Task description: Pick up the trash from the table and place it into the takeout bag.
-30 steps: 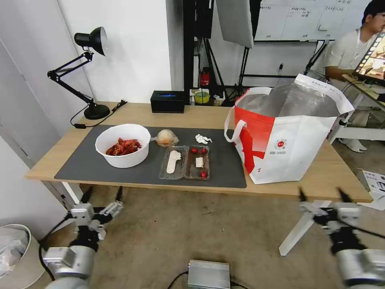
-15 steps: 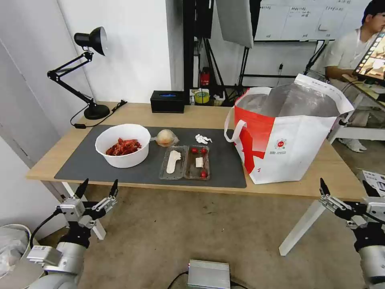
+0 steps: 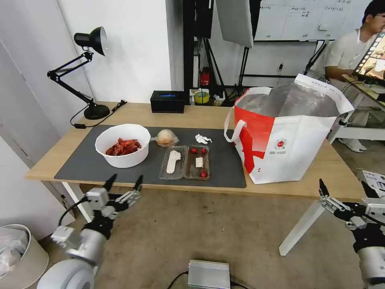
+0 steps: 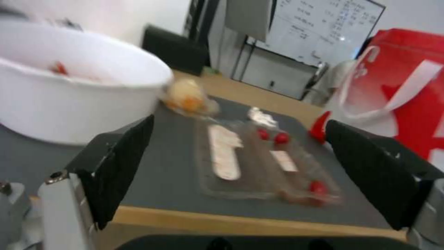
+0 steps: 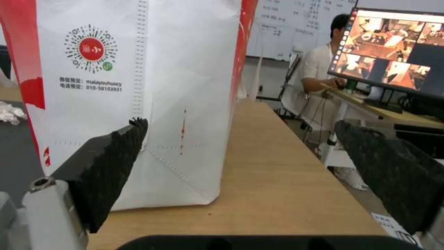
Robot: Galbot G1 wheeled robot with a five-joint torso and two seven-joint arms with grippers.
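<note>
Left gripper (image 3: 124,182), jaws spread, is advancing toward the clamshell tray (image 3: 185,162) at its 1 o'clock, risking spilled tomatoes if tilted; the right gripper (image 3: 344,186) is waiting spread.

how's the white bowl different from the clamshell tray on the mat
The white bowl is opaque, round and deep, heaped with red shells; the clamshell tray is clear, flat and lies opened out, holding a few cherry tomatoes. The bowl sits toward the robot's left, the tray nearer the takeout bag. Both rest untouched on the grey mat.

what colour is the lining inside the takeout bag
Silver foil, seen best in the head view inside the takeout bag.
</note>
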